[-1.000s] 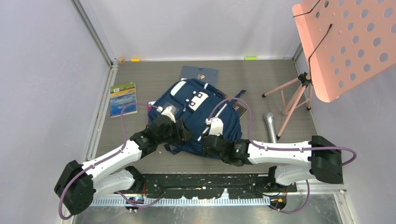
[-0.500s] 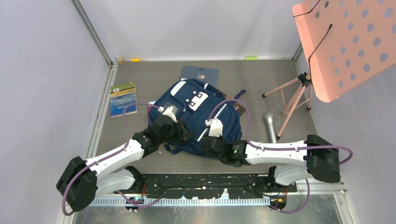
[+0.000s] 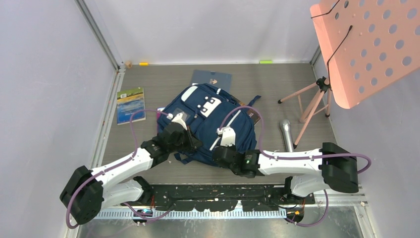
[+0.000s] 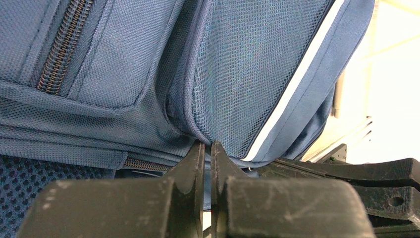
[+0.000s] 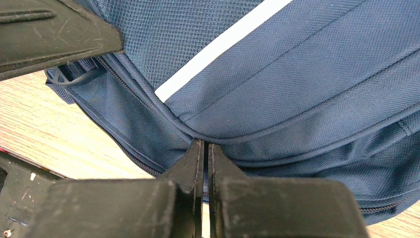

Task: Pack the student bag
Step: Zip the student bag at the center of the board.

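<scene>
Left gripper (image 4: 207, 148) and right gripper (image 5: 205, 146) pinch the student bag (image 3: 198, 119), contents hidden

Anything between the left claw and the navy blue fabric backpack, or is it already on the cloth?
Nothing lies between them: the left wrist view shows the left claw shut directly on a fold of the navy blue fabric backpack.
</scene>
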You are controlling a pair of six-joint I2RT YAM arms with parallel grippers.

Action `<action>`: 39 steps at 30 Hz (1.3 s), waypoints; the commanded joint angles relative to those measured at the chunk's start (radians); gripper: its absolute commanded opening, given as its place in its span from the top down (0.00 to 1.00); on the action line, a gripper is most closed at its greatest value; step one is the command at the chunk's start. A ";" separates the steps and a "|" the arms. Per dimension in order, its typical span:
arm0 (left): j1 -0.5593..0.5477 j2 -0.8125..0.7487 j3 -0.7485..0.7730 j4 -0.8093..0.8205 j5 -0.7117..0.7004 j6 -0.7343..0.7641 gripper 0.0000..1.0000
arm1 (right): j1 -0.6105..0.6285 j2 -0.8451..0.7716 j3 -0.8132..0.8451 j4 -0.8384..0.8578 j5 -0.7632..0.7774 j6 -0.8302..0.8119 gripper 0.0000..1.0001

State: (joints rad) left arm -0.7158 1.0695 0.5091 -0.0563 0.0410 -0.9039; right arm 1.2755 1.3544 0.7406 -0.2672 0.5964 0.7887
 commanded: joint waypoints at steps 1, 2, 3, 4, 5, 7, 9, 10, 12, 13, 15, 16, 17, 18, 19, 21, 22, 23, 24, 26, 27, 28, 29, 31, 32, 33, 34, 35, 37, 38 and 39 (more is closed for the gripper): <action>0.019 -0.004 0.006 0.014 -0.084 0.055 1.00 | 0.001 -0.053 -0.006 -0.013 0.114 -0.013 1.00; 0.023 -0.008 0.006 0.006 -0.088 0.062 1.00 | 0.001 -0.060 -0.004 -0.033 0.121 -0.016 1.00; 0.026 -0.014 0.005 -0.002 -0.094 0.071 1.00 | 0.001 -0.064 -0.003 -0.043 0.134 -0.021 1.00; 0.029 -0.020 0.002 -0.008 -0.103 0.079 1.00 | 0.000 -0.071 -0.003 -0.062 0.141 -0.023 1.00; 0.030 -0.026 0.000 -0.017 -0.110 0.089 1.00 | -0.001 -0.076 -0.006 -0.071 0.161 -0.025 1.00; 0.037 -0.037 -0.009 -0.031 -0.122 0.104 1.00 | -0.005 -0.092 -0.011 -0.094 0.191 -0.028 1.00; 0.043 -0.053 -0.020 -0.051 -0.135 0.118 1.00 | -0.019 -0.117 -0.022 -0.100 0.199 -0.045 1.00; 0.045 -0.063 -0.026 -0.058 -0.141 0.126 1.00 | -0.027 -0.136 -0.026 -0.100 0.199 -0.049 1.00; 0.053 -0.081 -0.034 -0.076 -0.153 0.144 1.00 | -0.059 -0.165 -0.036 -0.101 0.192 -0.069 1.00; 0.057 -0.090 -0.038 -0.088 -0.157 0.154 1.00 | -0.088 -0.174 -0.043 -0.100 0.183 -0.082 1.00; 0.067 -0.107 -0.042 -0.110 -0.164 0.171 1.00 | -0.135 -0.204 -0.059 -0.085 0.159 -0.109 1.00; 0.070 -0.116 -0.045 -0.121 -0.166 0.179 1.00 | -0.152 -0.225 -0.064 -0.069 0.149 -0.130 1.00; 0.074 -0.125 -0.047 -0.132 -0.170 0.186 1.00 | -0.189 -0.234 -0.075 -0.060 0.130 -0.141 1.00; 0.078 -0.134 -0.052 -0.141 -0.175 0.191 1.00 | -0.207 -0.253 -0.080 -0.040 0.112 -0.165 1.00; 0.081 -0.142 -0.057 -0.149 -0.179 0.194 1.00 | -0.251 -0.264 -0.091 -0.029 0.103 -0.176 1.00; 0.088 -0.163 -0.066 -0.163 -0.184 0.198 1.00 | -0.322 -0.268 -0.109 0.008 0.076 -0.208 1.00; 0.091 -0.171 -0.070 -0.168 -0.185 0.199 1.00 | -0.348 -0.267 -0.113 0.036 0.053 -0.228 1.00; 0.094 -0.180 -0.074 -0.173 -0.187 0.200 1.00 | -0.399 -0.259 -0.120 0.049 0.040 -0.239 1.00; 0.095 -0.191 -0.076 -0.180 -0.187 0.201 1.00 | -0.445 -0.253 -0.121 0.072 0.016 -0.257 1.00; 0.098 -0.205 -0.075 -0.195 -0.186 0.204 1.00 | -0.494 -0.235 -0.116 0.099 -0.021 -0.280 1.00; 0.099 -0.212 -0.073 -0.199 -0.179 0.215 1.00 | -0.504 -0.222 -0.105 0.103 -0.034 -0.286 1.00; 0.100 -0.218 -0.067 -0.208 -0.169 0.225 1.00 | -0.517 -0.215 -0.098 0.106 -0.052 -0.298 1.00; 0.100 -0.224 -0.053 -0.224 -0.157 0.235 1.00 | -0.520 -0.204 -0.077 0.096 -0.062 -0.303 1.00; 0.099 -0.228 -0.008 -0.259 -0.131 0.275 0.99 | -0.522 -0.195 -0.047 0.075 -0.109 -0.312 1.00; 0.099 -0.229 0.020 -0.284 -0.123 0.302 0.92 | -0.522 -0.195 -0.035 0.071 -0.123 -0.312 1.00; 0.098 -0.227 0.052 -0.312 -0.119 0.333 0.77 | -0.522 -0.197 -0.032 0.063 -0.149 -0.306 1.00; 0.098 -0.224 0.086 -0.340 -0.116 0.361 0.59 | -0.522 -0.201 -0.030 0.061 -0.160 -0.303 1.00; 0.098 -0.221 0.117 -0.357 -0.110 0.390 0.40 | -0.522 -0.209 -0.032 0.058 -0.181 -0.293 1.00; 0.079 -0.213 0.177 -0.373 -0.105 0.454 0.20 | -0.522 -0.222 -0.038 0.054 -0.208 -0.278 1.00; 0.060 -0.209 0.200 -0.369 -0.106 0.481 0.16 | -0.522 -0.230 -0.044 0.053 -0.215 -0.273 1.00; 0.030 -0.199 0.219 -0.350 -0.113 0.511 0.15 | -0.522 -0.234 -0.047 0.053 -0.228 -0.265 1.00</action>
State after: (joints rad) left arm -0.6312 0.8623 0.6174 -0.3733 -0.0448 -0.5598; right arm 0.7624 1.1564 0.6716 -0.1909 0.3939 0.5228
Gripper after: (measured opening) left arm 0.818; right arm 0.050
